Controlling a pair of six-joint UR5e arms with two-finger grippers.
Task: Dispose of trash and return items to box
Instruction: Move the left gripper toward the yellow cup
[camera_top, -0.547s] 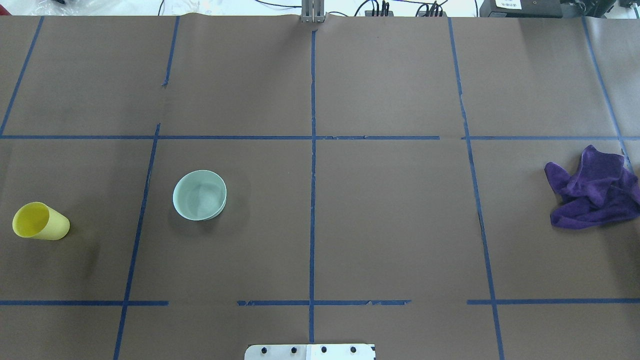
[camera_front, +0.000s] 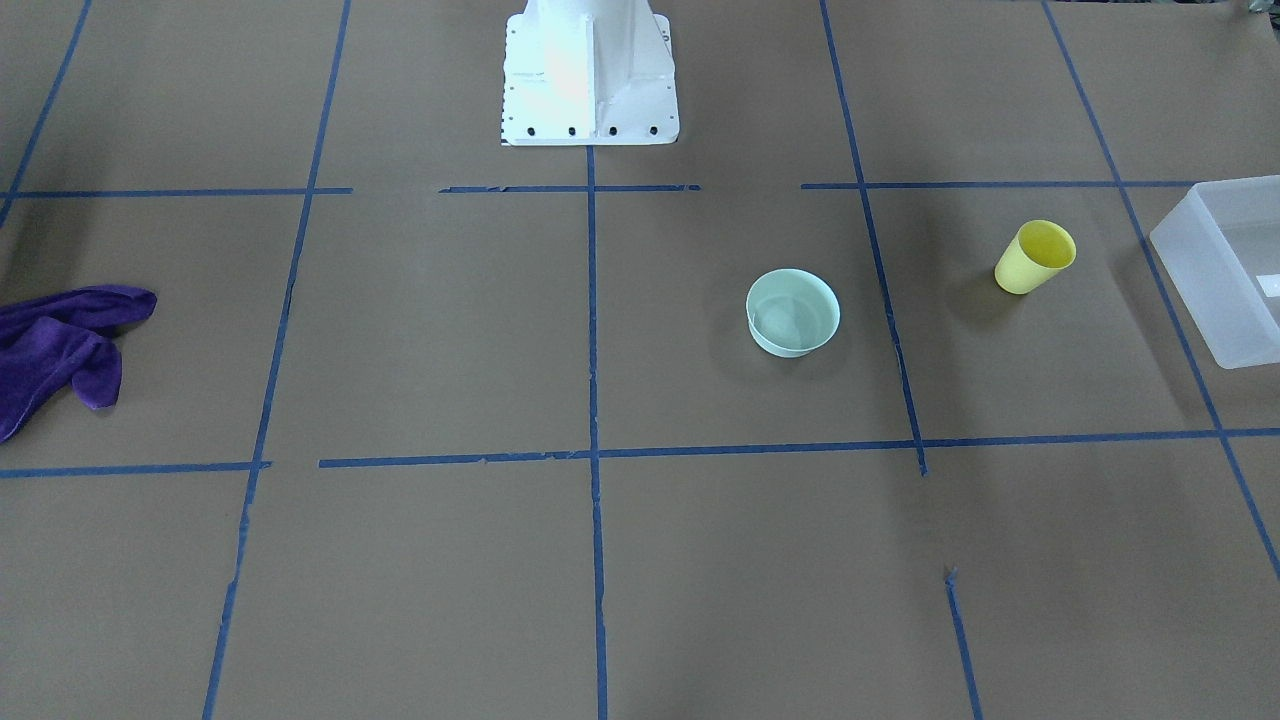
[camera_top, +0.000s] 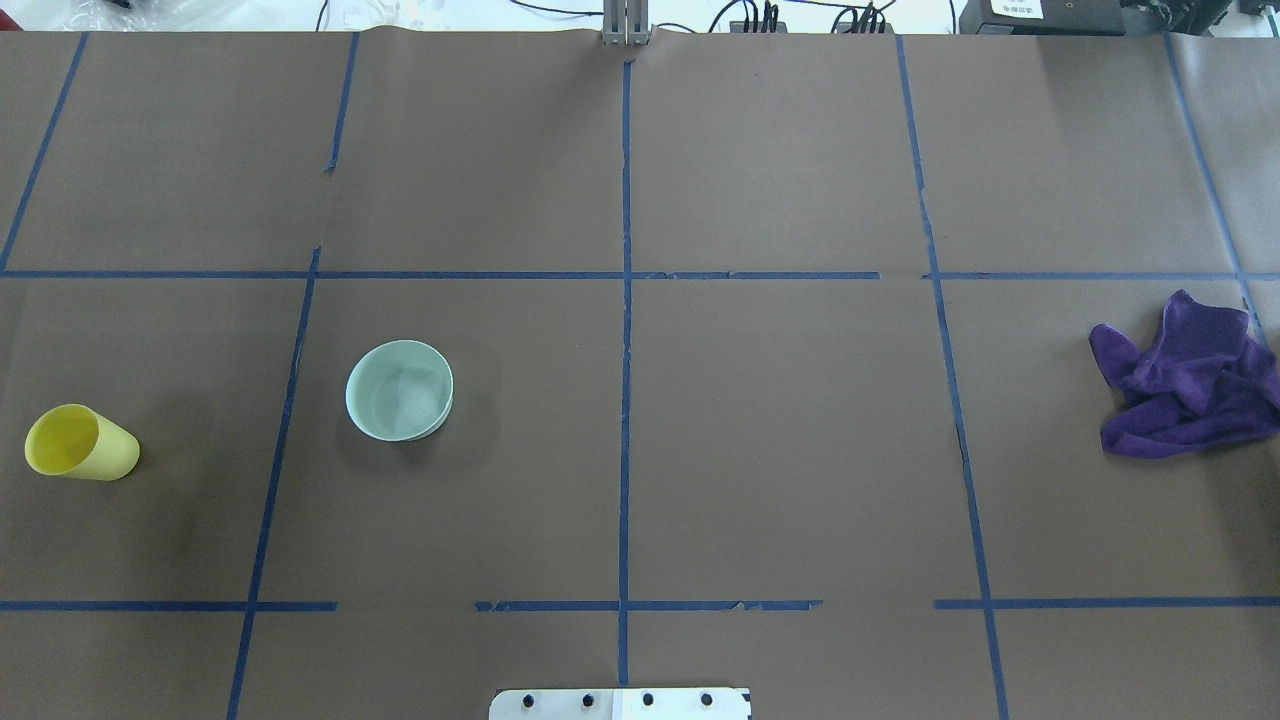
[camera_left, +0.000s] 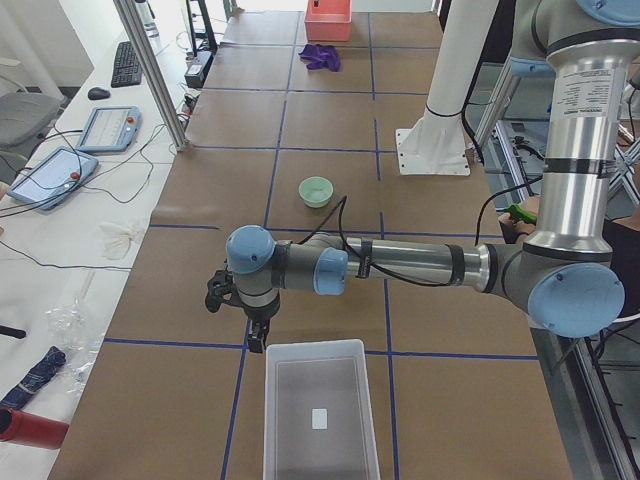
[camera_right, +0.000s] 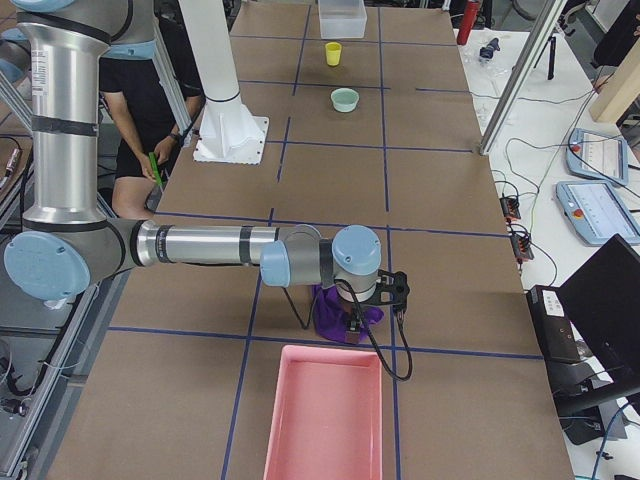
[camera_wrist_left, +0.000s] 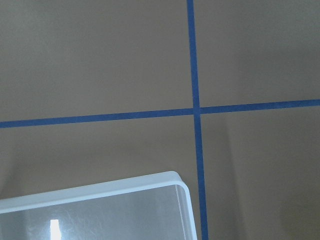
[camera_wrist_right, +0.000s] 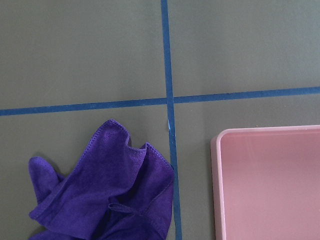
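Outside frosted bin (camera_front: 1200, 295), yellow cup (camera_front: 1033, 258) upright, mint bowl (camera_front: 786, 346) further along

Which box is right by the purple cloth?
The pink box, lying just beside the purple cloth. The white box is far off at the other end, near the yellow cup.

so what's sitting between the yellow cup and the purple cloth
Only the mint bowl, nearer the yellow cup than the purple cloth; otherwise bare taped table, as the overhead view shows.

yellow cup (camera_top: 80, 443), mint bowl (camera_top: 399, 390), purple cloth (camera_top: 1185, 378)
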